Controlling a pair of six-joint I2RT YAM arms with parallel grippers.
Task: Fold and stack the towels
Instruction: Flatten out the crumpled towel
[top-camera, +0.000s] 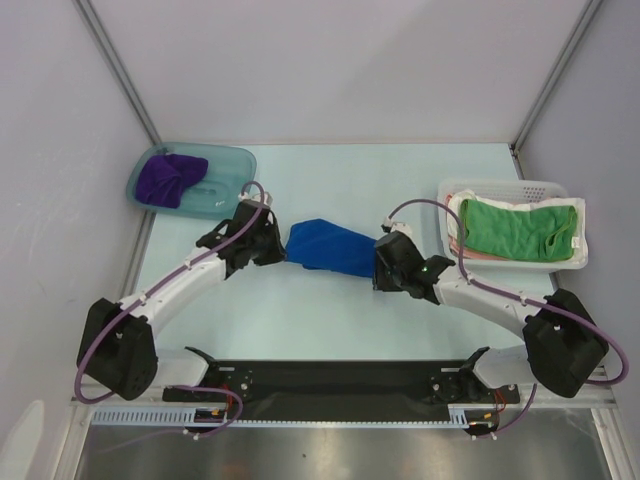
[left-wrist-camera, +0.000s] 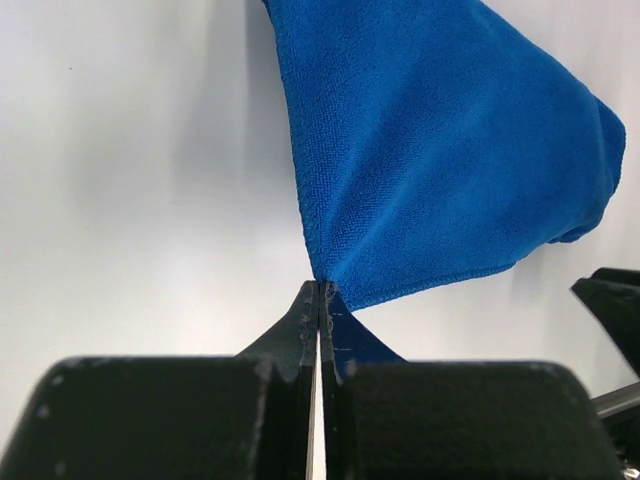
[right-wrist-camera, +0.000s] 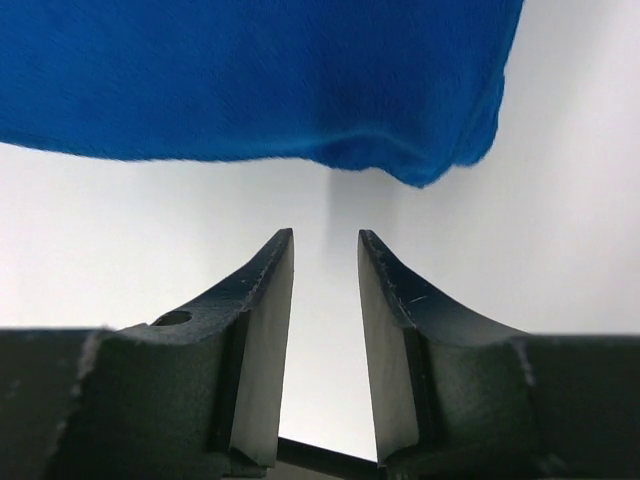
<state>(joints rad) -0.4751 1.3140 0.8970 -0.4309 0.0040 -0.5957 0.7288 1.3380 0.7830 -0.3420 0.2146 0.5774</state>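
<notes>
Top external view: at mid-depth on the tabletop (top-camera: 300, 320), the left gripper (top-camera: 281, 250) and the right gripper (top-camera: 378, 262) face each other across the blue towel (top-camera: 330, 248). The blue towel is bunched between them, roughly midway between the left and right edges of the tabletop.

Left wrist view: the left gripper (left-wrist-camera: 320, 290) is clenched on one corner of the blue towel (left-wrist-camera: 450, 150). The jaws stand pressed together with the fabric pinched at their tips. The cloth fans out from this corner, away from the camera.

Right wrist view: the right gripper (right-wrist-camera: 325, 235) is released. Its jaws stand apart with bare tabletop showing between them. The edge of the blue towel (right-wrist-camera: 250, 80) lies just beyond the fingertips (right-wrist-camera: 283, 240), not touching them.

Farther back, at the right edge of the tabletop, a white basket (top-camera: 500, 187) holds the green towel (top-camera: 515, 228), which lies folded flat on top of pale cloth. At the far left corner, a teal tub (top-camera: 225, 160) holds the purple towel (top-camera: 170, 178), bunched in its left half.
</notes>
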